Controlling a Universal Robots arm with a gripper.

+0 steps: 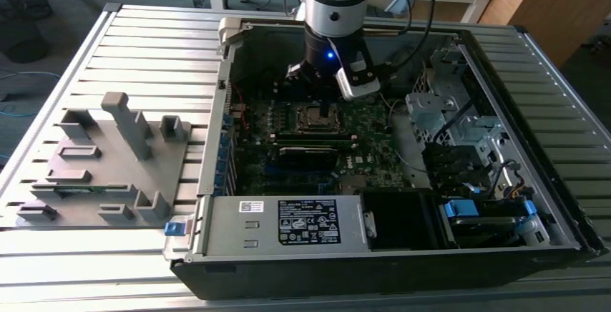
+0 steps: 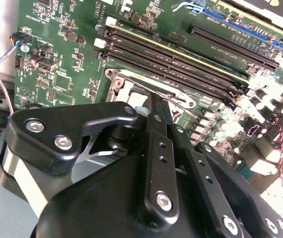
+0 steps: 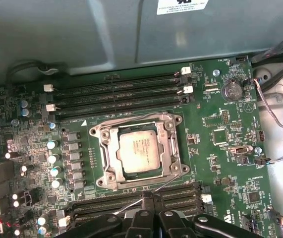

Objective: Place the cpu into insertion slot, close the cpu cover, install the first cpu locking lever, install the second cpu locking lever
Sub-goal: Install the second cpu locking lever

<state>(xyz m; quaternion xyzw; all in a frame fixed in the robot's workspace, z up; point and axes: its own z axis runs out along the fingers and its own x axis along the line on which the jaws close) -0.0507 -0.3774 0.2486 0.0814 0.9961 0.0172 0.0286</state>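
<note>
Pinching together, the tool (image 3: 148, 198) seemingly grips a thin lever beside the cpu cover (image 3: 140, 151).

Showing printed labels on power supply housing (image 1: 286, 225), case wall sticker (image 3: 182, 5) and cpu (image 3: 139, 151) lid; none resolving into legible characters.

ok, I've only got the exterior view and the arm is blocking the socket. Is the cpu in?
Observer: Yes. The first wrist view shows the cpu seated flat, silver top up.
Operator: Cover down?
Observer: The cpu cover lies flat around it, framing the chip.
Operator: Gripper?
Observer: The gripper is shut, with its tips at the cover's edge. In the second wrist view, a thin wire lever sits right at the tips.
</note>
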